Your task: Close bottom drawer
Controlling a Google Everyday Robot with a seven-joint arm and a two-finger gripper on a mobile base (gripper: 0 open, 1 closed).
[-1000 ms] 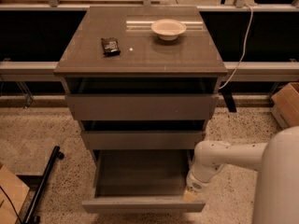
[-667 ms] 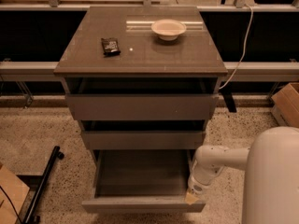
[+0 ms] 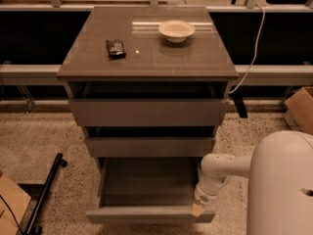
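Bottom drawer (image 3: pixel 146 186) stands open, slid well out of the table (image 3: pixel 98 65) toward the camera. Its long axis runs left-right, and the flat handleless front faces the camera near the lower edge of view. It is a shallow wide box, lowest of three. Middle drawer (image 3: pixel 149 146) and the taller-fronted top drawer (image 3: pixel 146 112) sit above it, each with a dark gap over its front.

Gripper (image 3: pixel 200 207) is low at the bottom drawer's right front corner, at or just beside the side wall where it meets the front. Can't tell if it is spread or pressed together. White arm (image 3: pixel 220 168) runs up and right from it to the rounded white robot body (image 3: pixel 281 180) at lower right.

Room, left to right:
- Cardboard box corner (image 3: pixel 7 207) at lower left.
- Black pole (image 3: pixel 44 195) lying on the floor (image 3: pixel 39 136).
- Dark packet (image 3: pixel 116 48) on the table top, with a tiny white speck (image 3: pixel 137 51) near it.
- Bowl (image 3: pixel 176 31) further back and right, apart from the packet.
- White cable (image 3: pixel 253 53) hanging down right of the table.
- Second cardboard box (image 3: pixel 301 109) at the right edge.
- Pale horizontal rail (image 3: pixel 29 72) across a dark recess behind the table.

Table and drawers are grey-brown with matte fronts; the top is glossy with a light streak. Bowl is round, shallow, smooth and off-white. Packet is a small dark rectangle. Floor is speckled stone.
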